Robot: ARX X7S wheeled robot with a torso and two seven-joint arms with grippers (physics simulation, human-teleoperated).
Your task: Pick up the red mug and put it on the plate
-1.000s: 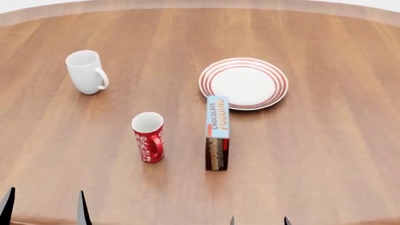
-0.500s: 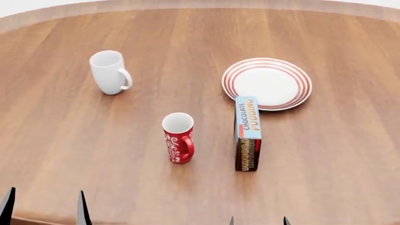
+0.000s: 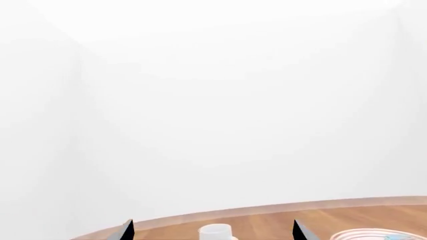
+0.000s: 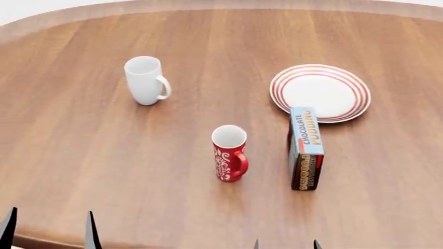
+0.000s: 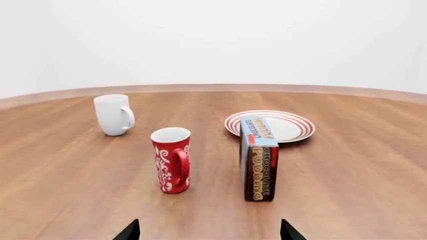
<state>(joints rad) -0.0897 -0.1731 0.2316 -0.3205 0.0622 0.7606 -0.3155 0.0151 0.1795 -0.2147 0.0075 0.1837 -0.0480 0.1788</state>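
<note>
The red mug [image 4: 230, 154] with white swirls stands upright near the middle of the wooden table, handle toward the right; the right wrist view shows the mug [image 5: 171, 160] ahead and slightly left. The red-ringed plate [image 4: 320, 92] lies empty at the far right, and part of that plate [image 5: 293, 127] is hidden behind a box. My left gripper [image 4: 49, 234] and right gripper [image 4: 286, 245] show only their fingertips at the near edge, both open and empty. The right gripper [image 5: 210, 233] is well short of the mug. The left gripper [image 3: 213, 233] points mostly at the white wall.
A chocolate pudding box [image 4: 305, 148] stands on edge between the red mug and the plate, clear of the plate's near rim. A plain white mug [image 4: 146, 80] stands at the far left. The table's [image 4: 104, 155] curved far edge runs along the top.
Everything on the table has slid to the right in the head view, so the view has moved left. Both grippers' tips keep their places in the frame. Nothing was grasped.
</note>
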